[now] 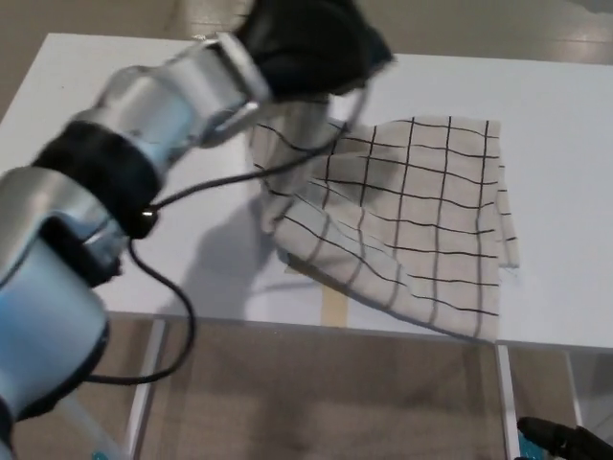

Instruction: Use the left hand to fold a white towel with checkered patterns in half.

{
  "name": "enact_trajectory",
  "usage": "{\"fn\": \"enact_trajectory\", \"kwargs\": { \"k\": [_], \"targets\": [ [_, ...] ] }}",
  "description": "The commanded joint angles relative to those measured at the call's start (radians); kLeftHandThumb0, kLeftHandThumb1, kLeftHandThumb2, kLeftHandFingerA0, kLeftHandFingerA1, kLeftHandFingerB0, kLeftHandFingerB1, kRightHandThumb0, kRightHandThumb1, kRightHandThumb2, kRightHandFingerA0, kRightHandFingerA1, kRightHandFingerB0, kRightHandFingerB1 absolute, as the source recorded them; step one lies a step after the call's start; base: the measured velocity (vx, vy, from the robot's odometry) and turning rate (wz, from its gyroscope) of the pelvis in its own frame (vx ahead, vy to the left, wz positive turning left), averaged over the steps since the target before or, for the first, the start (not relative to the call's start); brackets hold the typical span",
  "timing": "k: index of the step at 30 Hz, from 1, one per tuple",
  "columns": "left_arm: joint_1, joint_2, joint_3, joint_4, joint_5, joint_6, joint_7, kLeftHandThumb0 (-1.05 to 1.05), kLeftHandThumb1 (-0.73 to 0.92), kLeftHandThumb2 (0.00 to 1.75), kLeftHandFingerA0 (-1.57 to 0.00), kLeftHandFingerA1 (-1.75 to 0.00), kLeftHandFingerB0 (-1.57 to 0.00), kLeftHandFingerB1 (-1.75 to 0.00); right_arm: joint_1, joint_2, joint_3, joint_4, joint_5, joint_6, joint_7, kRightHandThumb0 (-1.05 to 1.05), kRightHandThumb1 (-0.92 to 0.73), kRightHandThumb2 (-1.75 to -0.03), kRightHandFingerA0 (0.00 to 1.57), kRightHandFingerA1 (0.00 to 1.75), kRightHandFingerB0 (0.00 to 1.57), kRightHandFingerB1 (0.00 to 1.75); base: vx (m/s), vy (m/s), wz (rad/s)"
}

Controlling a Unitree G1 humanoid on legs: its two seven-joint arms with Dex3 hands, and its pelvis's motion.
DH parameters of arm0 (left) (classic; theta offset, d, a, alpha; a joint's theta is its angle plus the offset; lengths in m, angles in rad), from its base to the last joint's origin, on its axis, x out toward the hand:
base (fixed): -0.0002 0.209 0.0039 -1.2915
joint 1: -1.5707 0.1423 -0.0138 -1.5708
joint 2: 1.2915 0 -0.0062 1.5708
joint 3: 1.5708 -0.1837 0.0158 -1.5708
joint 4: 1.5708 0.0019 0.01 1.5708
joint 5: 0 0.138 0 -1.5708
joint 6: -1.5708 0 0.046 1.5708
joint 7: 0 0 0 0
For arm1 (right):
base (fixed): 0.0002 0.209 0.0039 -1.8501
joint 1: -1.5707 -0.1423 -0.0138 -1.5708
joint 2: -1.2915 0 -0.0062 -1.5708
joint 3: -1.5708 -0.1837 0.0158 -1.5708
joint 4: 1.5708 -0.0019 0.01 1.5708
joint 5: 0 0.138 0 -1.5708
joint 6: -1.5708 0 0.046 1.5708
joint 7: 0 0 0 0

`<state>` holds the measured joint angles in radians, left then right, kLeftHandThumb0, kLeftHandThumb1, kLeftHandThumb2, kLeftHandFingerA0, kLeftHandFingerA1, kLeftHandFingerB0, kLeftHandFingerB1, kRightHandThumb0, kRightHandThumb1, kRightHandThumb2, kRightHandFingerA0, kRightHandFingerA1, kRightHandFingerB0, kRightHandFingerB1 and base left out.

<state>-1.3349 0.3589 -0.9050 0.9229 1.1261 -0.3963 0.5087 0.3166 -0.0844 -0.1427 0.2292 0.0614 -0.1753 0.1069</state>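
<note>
Clearly soft and light, the towel [402,220] drapes across the table [575,144], right of centre; its lifted far-left edge is clamped in the left hand [306,43], the sensible grip.

furniture: white table [115,115], tape strip [332,305] at near edge, metal legs [146,393] | floor: beige tiles [316,393]

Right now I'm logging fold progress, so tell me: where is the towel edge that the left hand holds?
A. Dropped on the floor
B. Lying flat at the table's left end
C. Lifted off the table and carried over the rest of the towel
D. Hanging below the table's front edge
C. The left hand holds the towel edge raised above the table, over the cloth lying flat.
</note>
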Motion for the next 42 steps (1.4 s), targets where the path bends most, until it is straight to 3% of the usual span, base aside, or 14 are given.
{"fn": "enact_trajectory", "kwargs": {
  "k": [1, 6, 7, 10, 11, 24, 26, 28, 29, 30, 31, 32, 33, 42],
  "targets": [
    [-0.029, -0.066, -0.034, -0.038, 0.03, -0.076, -0.039, -0.33, 0.48, 0.55, -0.86, -1.75, -1.07, -0.57, 0.011, -0.014, -0.005, -0.007, 0.021, 0.013, 0.025, -0.37, -0.53, -0.57, 0.5, 0.56, 0.72, 0.54, 0.0, 0.0, 0.0],
    [-0.022, -0.131, -0.076, -0.048, 0.069, -0.062, -0.012, -0.28, 0.48, 0.55, -0.9, -1.74, -1.08, -0.59, 0.005, -0.025, -0.006, -0.015, 0.033, 0.031, 0.046, -0.38, -0.52, -0.57, 0.5, 0.56, 0.73, 0.53, 0.0, 0.0, 0.0],
    [-0.016, -0.153, -0.086, -0.055, 0.072, -0.062, -0.021, -0.28, 0.41, 0.82, -1.23, -1.38, -1.01, -0.85, 0.01, -0.028, -0.006, -0.027, 0.039, 0.043, 0.051, -0.38, -0.52, -0.57, 0.5, 0.55, 0.74, 0.54, 0.0, 0.0, 0.0],
    [-0.002, -0.197, -0.108, -0.065, 0.079, -0.061, -0.034, -0.31, 0.49, 0.56, -0.89, -1.75, -1.06, -0.9, 0.009, -0.028, -0.007, -0.028, 0.045, 0.044, 0.057, -0.37, -0.52, -0.57, 0.49, 0.55, 0.75, 0.54, 0.0, 0.0, 0.0],
    [0.008, -0.219, -0.12, -0.061, 0.085, -0.059, -0.018, -0.3, 0.49, 0.56, -0.9, -1.75, -0.95, -1.22, 0.01, -0.028, -0.007, -0.029, 0.046, 0.044, 0.058, -0.38, -0.52, -0.57, 0.49, 0.56, 0.76, 0.54, 0.0, 0.0, 0.0],
    [0.149, -0.32, -0.193, -0.09, 0.081, -0.093, -0.062, -0.41, 0.36, 0.71, -1.24, -1.51, -0.97, -1.34, 0.01, -0.039, 0.009, -0.07, 0.014, 0.09, 0.04, -0.38, -0.52, -0.57, 0.5, 0.58, 0.77, 0.53, 0.0, 0.0, 0.0],
    [0.16, -0.32, -0.191, -0.092, 0.072, -0.098, -0.081, -0.34, 0.52, 0.55, -0.91, -1.75, -0.83, -1.54, 0.01, -0.042, 0.01, -0.073, 0.013, 0.094, 0.041, -0.38, -0.52, -0.57, 0.51, 0.58, 0.77, 0.53, 0.0, 0.0, 0.0],
    [0.188, -0.32, -0.178, -0.101, 0.041, -0.104, -0.152, -0.33, 0.52, 0.58, -0.88, -1.75, -0.88, -1.45, 0.009, -0.048, 0.012, -0.074, 0.013, 0.103, 0.044, -0.38, -0.52, -0.57, 0.51, 0.58, 0.77, 0.53, 0.0, 0.0, 0.0],
    [0.208, -0.326, -0.141, -0.108, -0.037, -0.095, -0.332, -0.38, 0.48, 0.56, -0.82, -1.46, -0.87, -0.79, 0.002, -0.051, 0.016, -0.068, 0.009, 0.112, 0.044, -0.37, -0.52, -0.57, 0.5, 0.58, 0.77, 0.53, 0.0, 0.0, 0.0],
    [0.208, -0.326, -0.141, -0.108, -0.037, -0.095, -0.332, -0.38, 0.48, 0.56, -0.82, -1.46, -0.87, -0.79, 0.002, -0.051, 0.016, -0.068, 0.009, 0.112, 0.044, -0.37, -0.52, -0.57, 0.5, 0.58, 0.77, 0.53, 0.0, 0.0, 0.0],
    [0.22, -0.331, -0.114, -0.125, -0.087, -0.071, -0.487, -0.42, 0.49, 0.55, -0.56, -0.82, -0.6, -0.49, -0.003, -0.054, 0.019, -0.063, 0.005, 0.116, 0.043, -0.37, -0.52, -0.57, 0.5, 0.58, 0.77, 0.53, 0.0, 0.0, 0.0],
    [0.222, -0.334, -0.107, -0.133, -0.1, -0.056, -0.545, -0.42, 0.49, 0.55, -0.56, -0.82, -0.6, -0.49, -0.004, -0.055, 0.02, -0.061, 0.004, 0.116, 0.043, -0.37, -0.52, -0.57, 0.5, 0.58, 0.77, 0.53, 0.0, 0.0, 0.0],
    [0.249, -0.358, -0.084, -0.168, -0.133, 0.063, -0.721, -0.73, 0.47, 0.56, 0.0, 0.0, 0.0, 0.0, -0.004, -0.06, 0.023, -0.061, -0.003, 0.117, 0.043, -0.36, -0.52, -0.57, 0.5, 0.58, 0.76, 0.53, 0.0, 0.0, 0.0],
    [0.256, -0.336, 0.012, -0.272, -0.233, 0.228, -1.056, -1.04, 0.53, 0.61, 0.0, 0.0, 0.0, 0.0, -0.01, -0.069, 0.033, -0.054, -0.018, 0.116, 0.044, -0.37, -0.51, -0.56, 0.51, 0.58, 0.74, 0.53, 0.0, 0.0, 0.0]
  ]
}}
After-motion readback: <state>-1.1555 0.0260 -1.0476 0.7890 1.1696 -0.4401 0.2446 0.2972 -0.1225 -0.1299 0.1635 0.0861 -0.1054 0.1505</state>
